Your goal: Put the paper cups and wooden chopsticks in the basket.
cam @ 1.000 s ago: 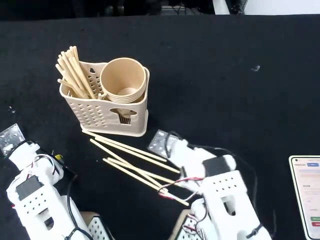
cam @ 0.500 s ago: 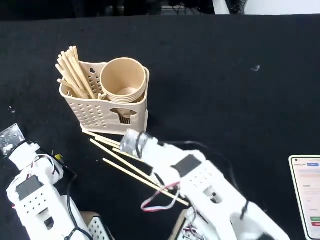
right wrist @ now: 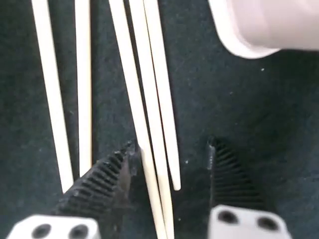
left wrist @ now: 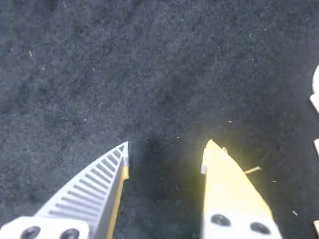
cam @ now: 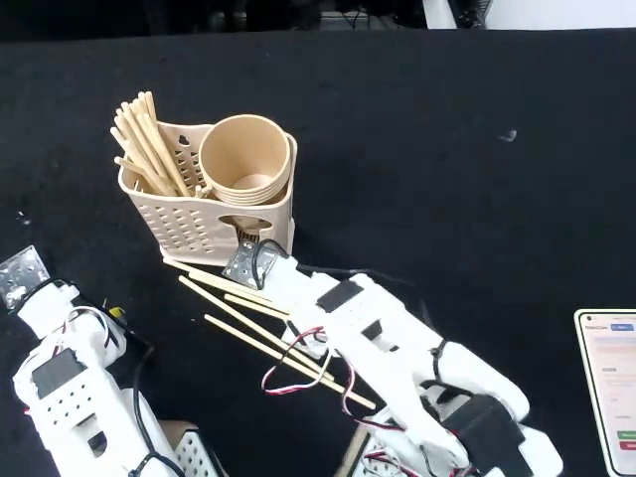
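Observation:
A cream slotted basket stands at the back left. It holds stacked paper cups and a bundle of wooden chopsticks. Several loose chopsticks lie on the black table just in front of it. My right gripper hangs over their nearer half, close to the basket's base. In the right wrist view it is open, with three chopsticks running between its fingers and the basket's corner just beyond. My left gripper is open over bare cloth at the front left.
A phone lies at the right edge. The left arm sits at the front left corner. Red and black cables hang from the right arm above the loose chopsticks. The black table stretches behind and to the right.
The right arm has reached forward and left, from the near ends of the loose chopsticks to their nearer half. The left arm has kept still.

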Robot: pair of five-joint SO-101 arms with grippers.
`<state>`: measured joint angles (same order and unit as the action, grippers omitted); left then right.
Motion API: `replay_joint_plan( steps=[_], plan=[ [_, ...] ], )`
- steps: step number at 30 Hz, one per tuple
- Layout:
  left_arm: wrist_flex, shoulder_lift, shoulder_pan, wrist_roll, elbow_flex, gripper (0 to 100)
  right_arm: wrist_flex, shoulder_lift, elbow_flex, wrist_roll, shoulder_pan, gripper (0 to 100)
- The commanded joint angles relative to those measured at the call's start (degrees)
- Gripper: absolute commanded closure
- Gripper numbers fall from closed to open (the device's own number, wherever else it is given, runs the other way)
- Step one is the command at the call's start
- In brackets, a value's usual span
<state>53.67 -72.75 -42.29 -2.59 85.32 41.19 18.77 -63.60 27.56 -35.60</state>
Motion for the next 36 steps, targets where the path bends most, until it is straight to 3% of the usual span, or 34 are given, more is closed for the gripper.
replay_joint_plan(
  steps=[1,6,13,24,30,36],
  plan=[
    [-1.1,-0.9,0.5,0.0,-0.7,76,-1.0,-0.3,2.1,0.1,0.6,81.1],
    [-1.1,-0.9,0.5,0.0,-0.7,76,-1.1,0.0,2.2,-0.3,0.6,99.2],
    [-1.1,-0.9,0.5,0.0,-0.7,76,3.4,4.6,2.2,-0.4,0.7,98.8],
    [-1.1,-0.9,0.5,0.0,-0.7,76,27.0,39.6,1.7,-0.2,0.8,98.8],
    [-1.1,-0.9,0.5,0.0,-0.7,76,26.6,52.6,0.0,-0.4,0.7,98.8],
    [-1.1,-0.9,0.4,0.0,-0.7,76,20.7,51.0,-10.5,-0.3,-2.1,98.8]
  ],
)
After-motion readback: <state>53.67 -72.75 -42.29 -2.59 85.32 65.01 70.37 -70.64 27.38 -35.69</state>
